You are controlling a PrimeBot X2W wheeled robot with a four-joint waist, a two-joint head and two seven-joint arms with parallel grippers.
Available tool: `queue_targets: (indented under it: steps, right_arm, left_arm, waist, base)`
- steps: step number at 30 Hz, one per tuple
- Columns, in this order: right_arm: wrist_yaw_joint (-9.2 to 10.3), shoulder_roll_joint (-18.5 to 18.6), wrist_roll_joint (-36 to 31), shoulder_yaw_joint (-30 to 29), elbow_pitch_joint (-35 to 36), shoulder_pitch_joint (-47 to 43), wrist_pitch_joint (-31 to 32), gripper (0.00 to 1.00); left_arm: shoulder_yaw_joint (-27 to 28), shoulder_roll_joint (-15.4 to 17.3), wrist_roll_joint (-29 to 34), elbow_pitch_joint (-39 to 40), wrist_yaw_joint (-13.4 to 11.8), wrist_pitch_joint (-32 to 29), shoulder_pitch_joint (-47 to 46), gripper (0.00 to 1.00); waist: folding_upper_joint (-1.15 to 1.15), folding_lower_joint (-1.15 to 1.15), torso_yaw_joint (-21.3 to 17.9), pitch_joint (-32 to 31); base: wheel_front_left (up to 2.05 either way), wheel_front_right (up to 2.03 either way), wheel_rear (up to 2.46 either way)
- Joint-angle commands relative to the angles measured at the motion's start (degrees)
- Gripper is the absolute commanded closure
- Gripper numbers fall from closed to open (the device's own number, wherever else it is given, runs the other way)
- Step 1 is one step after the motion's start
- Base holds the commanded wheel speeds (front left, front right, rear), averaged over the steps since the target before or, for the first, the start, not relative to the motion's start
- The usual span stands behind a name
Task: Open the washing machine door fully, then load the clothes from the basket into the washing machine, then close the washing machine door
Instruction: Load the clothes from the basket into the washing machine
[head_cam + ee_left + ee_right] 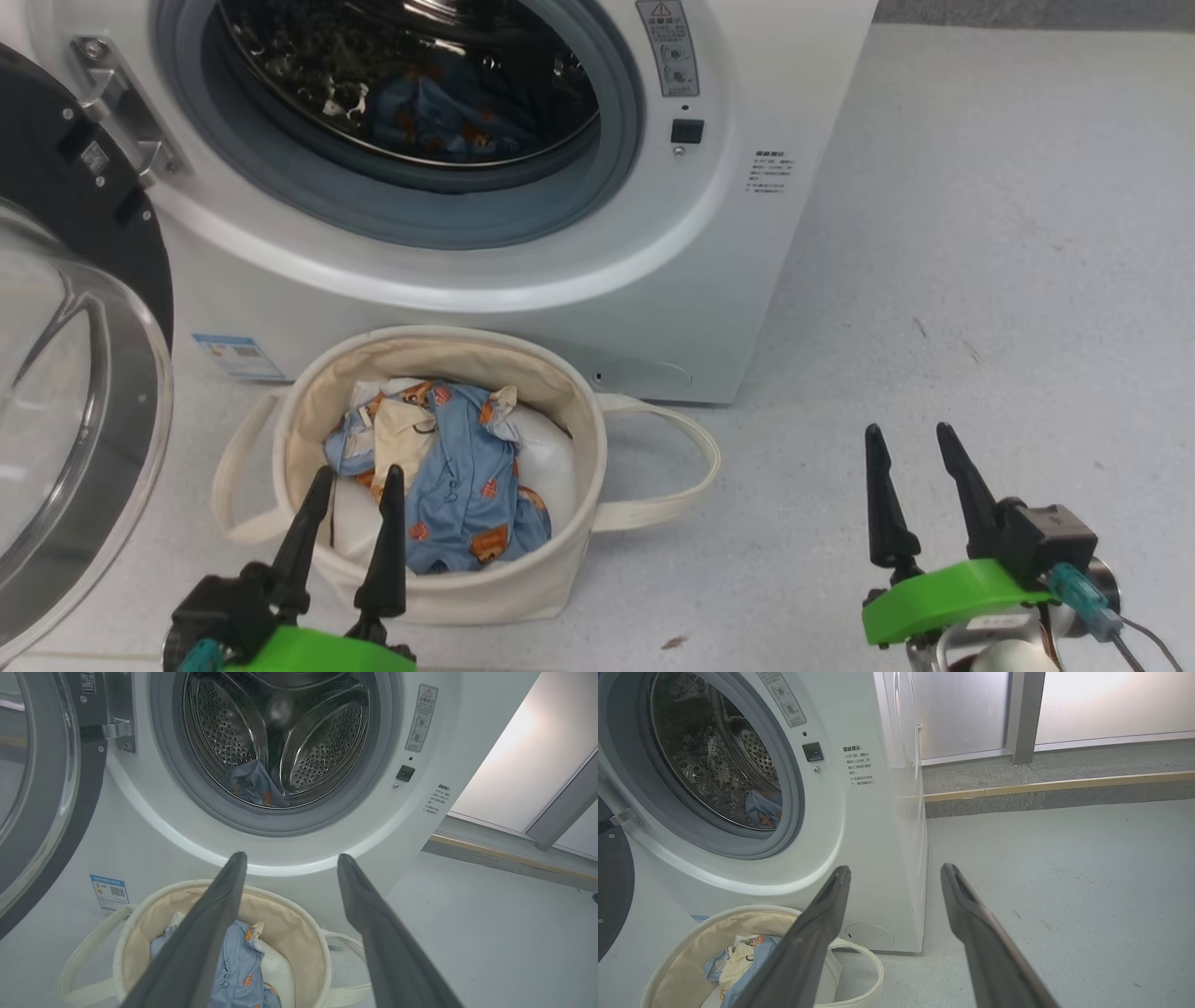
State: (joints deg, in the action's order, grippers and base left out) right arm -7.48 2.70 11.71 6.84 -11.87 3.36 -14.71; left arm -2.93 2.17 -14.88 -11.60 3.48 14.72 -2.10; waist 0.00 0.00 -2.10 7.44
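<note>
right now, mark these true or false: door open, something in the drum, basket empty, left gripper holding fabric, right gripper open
1. The washing machine door stands open. True.
2. A blue garment lies in the drum. True.
3. The basket is empty. False: blue bear-print clothes lie in it.
4. The left gripper is shut on fabric. False: it is open and holds nothing.
5. The right gripper is open. True.

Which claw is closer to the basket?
The left claw: it hangs right at the near rim of the basket. The right claw is well off to the basket's right, over the floor.
</note>
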Motion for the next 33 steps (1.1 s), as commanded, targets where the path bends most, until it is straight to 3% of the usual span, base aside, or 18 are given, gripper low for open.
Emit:
queue_targets:
  steps: [1,8,22,28,31,33]
  right_arm:
    - [-0.01,0.2,0.4,1.4,2.1,2.5,-0.3,0.0]
    - [-0.01,0.2,-0.1,1.7,3.1,4.3,-0.3,0.0]
    - [-0.01,0.2,-2.7,1.4,6.9,11.0,-0.3,0.0]
    - [-0.01,0.2,-3.3,1.0,8.8,13.3,-0.3,0.0]
    - [-0.01,0.2,-3.2,0.8,9.6,14.3,-0.3,0.0]
    - [-0.01,0.2,-3.0,0.7,10.1,14.9,-0.3,0.0]
  left_arm:
    - [1.5,0.7,-0.2,1.2,-0.4,0.3,-2.7,0.0]
    - [-1.4,0.7,1.0,-12.3,0.7,0.3,-8.7,0.0]
    - [-1.1,1.6,0.6,-48.3,1.9,0.2,-36.9,0.0]
    - [-3.0,2.3,1.8,-57.7,2.3,-1.1,-48.5,0.0]
    - [-4.1,2.9,2.7,-59.8,1.5,-2.7,-53.0,0.0]
    - [-4.7,3.5,3.4,-60.8,-0.9,-5.0,-55.4,0.0]
  waist:
    - [0.0,0.0,-0.1,0.6]
    - [0.0,0.0,-0.5,6.3]
    - [0.0,0.0,-2.2,26.1]
    - [0.0,0.0,-2.8,33.9]
    - [0.0,0.0,-3.3,37.1]
    - [0.0,0.0,-3.7,39.0]
  base:
    - [0.0,0.0,0.0]
    - [0.0,0.0,0.0]
    - [0.0,0.0,0.0]
    - [0.0,0.0,0.0]
    - [0.0,0.0,0.0]
    - [0.0,0.0,0.0]
